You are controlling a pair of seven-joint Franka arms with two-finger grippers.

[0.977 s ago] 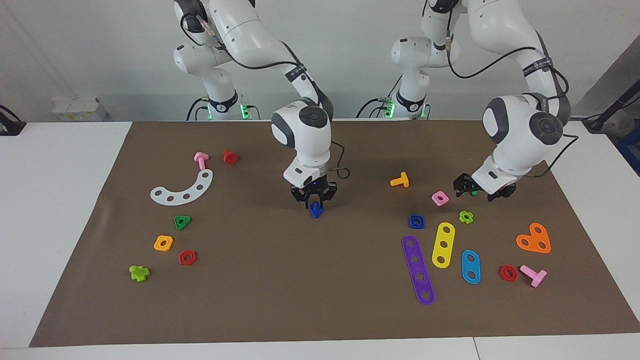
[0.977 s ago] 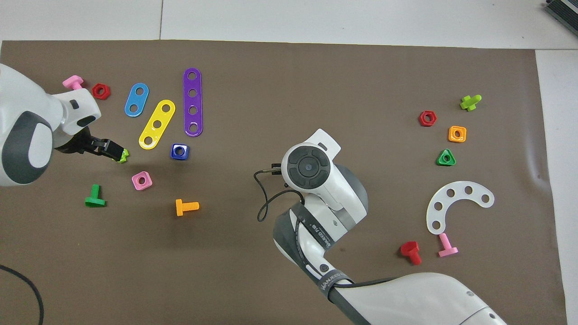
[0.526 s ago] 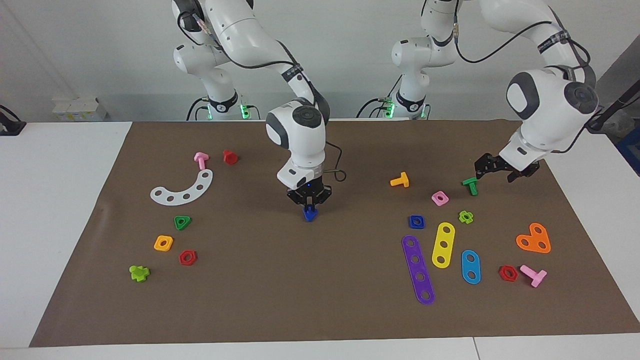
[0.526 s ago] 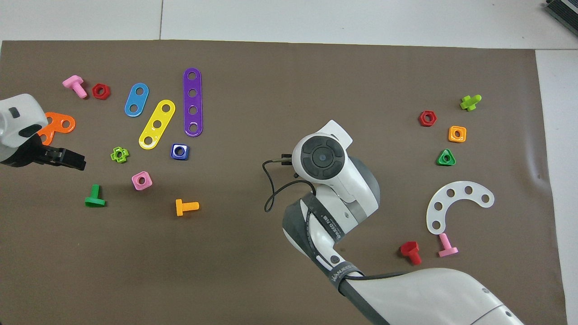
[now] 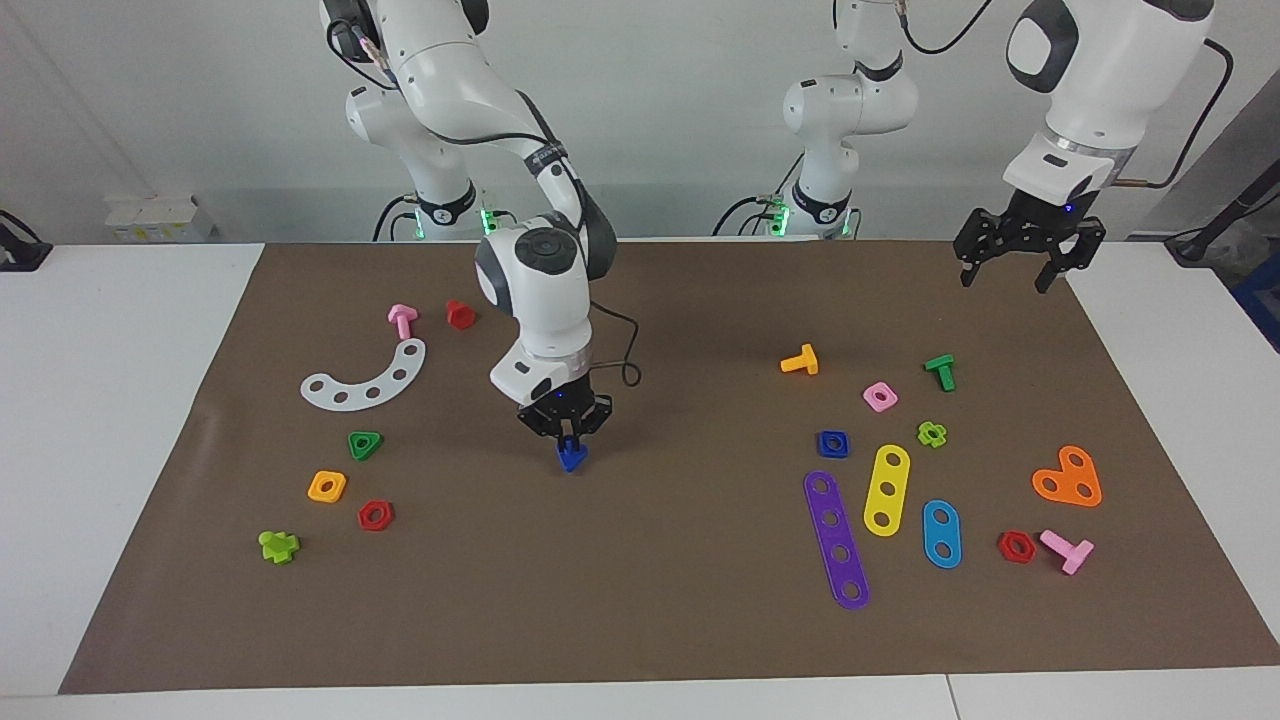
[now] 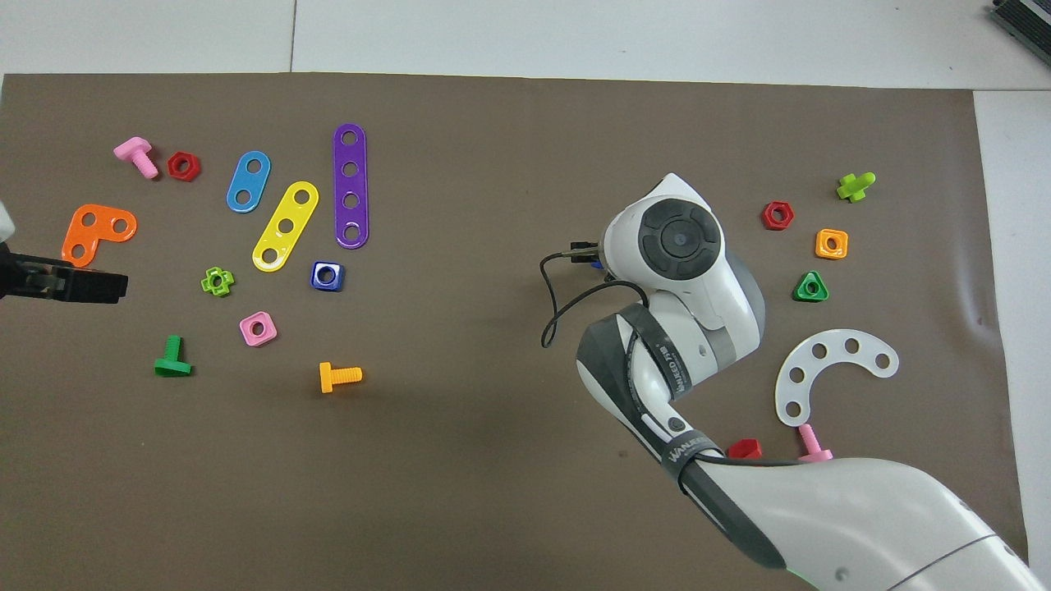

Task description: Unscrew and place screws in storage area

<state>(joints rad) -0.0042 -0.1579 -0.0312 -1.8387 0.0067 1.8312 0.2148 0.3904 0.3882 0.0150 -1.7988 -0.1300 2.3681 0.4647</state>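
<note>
Gripping the blue screw over open mat, right tool; left tool spread wide near the mat's edge.

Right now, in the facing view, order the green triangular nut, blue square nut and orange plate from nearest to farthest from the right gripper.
From the right gripper:
1. green triangular nut, toward the right arm's end
2. blue square nut, toward the left arm's end
3. orange plate, at the left arm's end
</note>
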